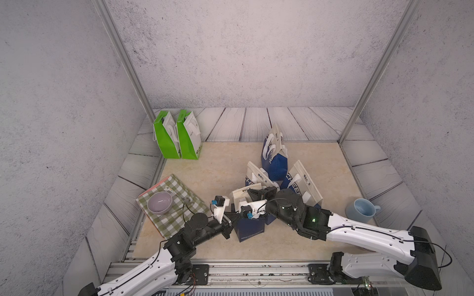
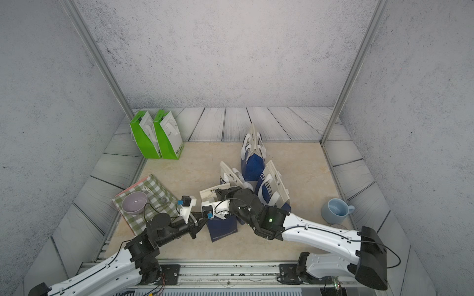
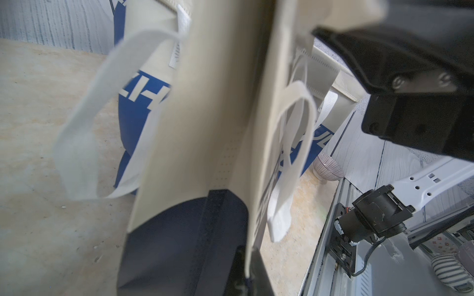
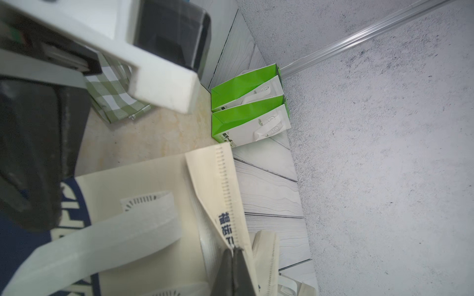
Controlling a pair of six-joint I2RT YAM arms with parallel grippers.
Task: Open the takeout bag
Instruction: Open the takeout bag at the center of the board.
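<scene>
Gripping the cream rim and a side edge lower down, both pincers are holding the takeout bag (image 1: pixel 250 230), which is standing at the front middle of the table (image 1: pixel 205 166). The left gripper (image 1: pixel 234 216) is clenching the side edge, and the right gripper (image 4: pixel 233 253) is pinching the far edge. I am judging that they should be pulling apart slowly and level, so the bag is not tipping.

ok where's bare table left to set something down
Bare: between the green bags, checked cloth and blue bags; the front strip by the rail; the right side behind the mug. Crowded: centre, around the takeout bag.
</scene>
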